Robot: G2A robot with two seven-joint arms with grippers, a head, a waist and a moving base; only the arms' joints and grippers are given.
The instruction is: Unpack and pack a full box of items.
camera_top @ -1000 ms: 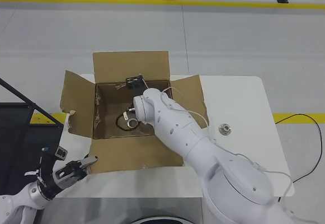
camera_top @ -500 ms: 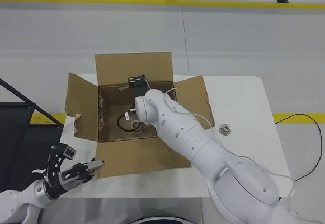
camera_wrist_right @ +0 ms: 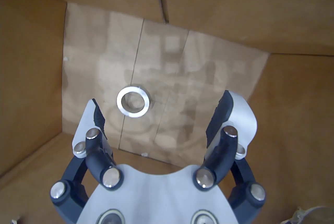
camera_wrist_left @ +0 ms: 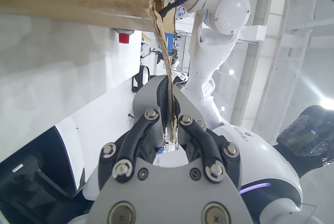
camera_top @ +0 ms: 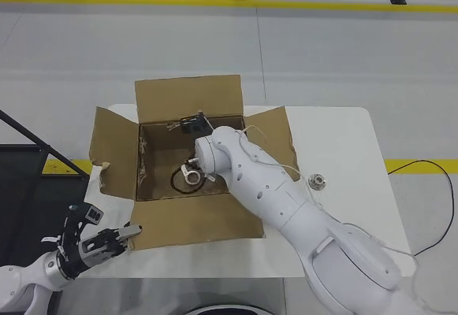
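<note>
Our right gripper (camera_wrist_right: 161,107) hangs inside the box (camera_top: 144,161), fingers apart, above a metal ring (camera_wrist_right: 133,102). The ring lies flat on the box floor, hole facing up. Our left gripper (camera_wrist_left: 171,98) is clamped on a corner of the box's flap (camera_top: 193,222).

The yellow floor lines (camera_top: 441,165) suggest a factory hall
</note>
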